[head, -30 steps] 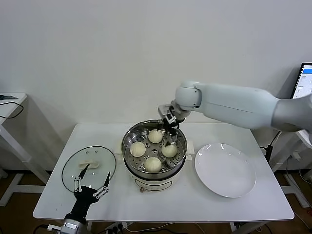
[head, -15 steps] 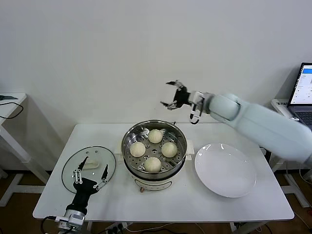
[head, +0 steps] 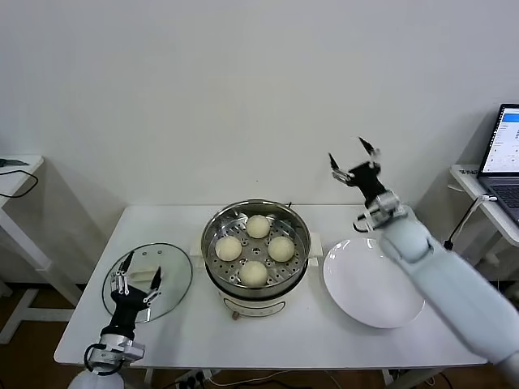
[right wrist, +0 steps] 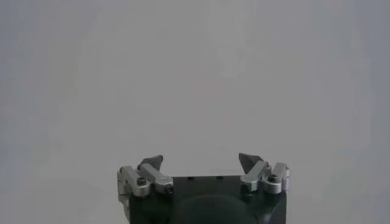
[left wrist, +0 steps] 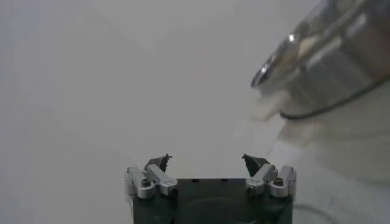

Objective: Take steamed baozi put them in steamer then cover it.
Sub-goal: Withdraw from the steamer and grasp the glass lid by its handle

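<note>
Four baozi (head: pixel 255 249) sit in the steamer (head: pixel 256 258), all on the perforated tray: one at the back, one on the left, one on the right, one at the front, close together but each apart from its neighbours. The steamer stands at the middle of the table (head: pixel 268 328), on its white base, uncovered. Its steel wall also shows at the edge of the left wrist view (left wrist: pixel 329 67).

The cover (head: pixel 147 279) lies flat on the table just left of the steamer, handle up. The left gripper (head: pixel 135 273) hangs right over it, fingers spread wide around the handle area and holding nothing; the tips are well clear of the glass. From its own wrist camera the two fingertips stand well apart with only pale blur between them.

On the other side, a white plate (head: pixel 374 282) rests bare just right of the steamer. The right gripper (head: pixel 351 161) is up in the air above the plate's far edge, pointing upward toward the wall, fingers wide apart and empty. Its wrist view shows only blank wall beyond the parted tips.

Off to the far right, a laptop (head: pixel 499 156) sits on a side table.
</note>
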Robot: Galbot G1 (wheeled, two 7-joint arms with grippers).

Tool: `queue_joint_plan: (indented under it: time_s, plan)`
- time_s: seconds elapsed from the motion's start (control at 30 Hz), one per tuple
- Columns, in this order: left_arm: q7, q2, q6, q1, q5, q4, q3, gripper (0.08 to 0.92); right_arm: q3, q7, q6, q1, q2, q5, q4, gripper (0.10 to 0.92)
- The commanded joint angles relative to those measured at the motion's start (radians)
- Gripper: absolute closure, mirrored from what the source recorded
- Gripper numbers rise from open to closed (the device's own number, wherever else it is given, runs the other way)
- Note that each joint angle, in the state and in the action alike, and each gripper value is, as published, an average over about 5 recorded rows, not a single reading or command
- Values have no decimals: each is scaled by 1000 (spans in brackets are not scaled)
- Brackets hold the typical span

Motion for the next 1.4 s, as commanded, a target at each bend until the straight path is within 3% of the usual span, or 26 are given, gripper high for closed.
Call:
queue_joint_plan:
  time_s: [0.03, 0.63, 1.4]
  plan:
    - [-16, 10, 70, -43, 524, 144, -58, 177, 439, 74, 99, -458, 194, -55, 26, 203]
    - [-160, -31, 5, -134, 611, 318, -21, 177, 478, 58, 102, -533, 281, -90, 37, 203]
    - [-141, -48, 5, -247, 595, 420, -11, 177, 460, 53, 103, -535, 291, -115, 34, 203]
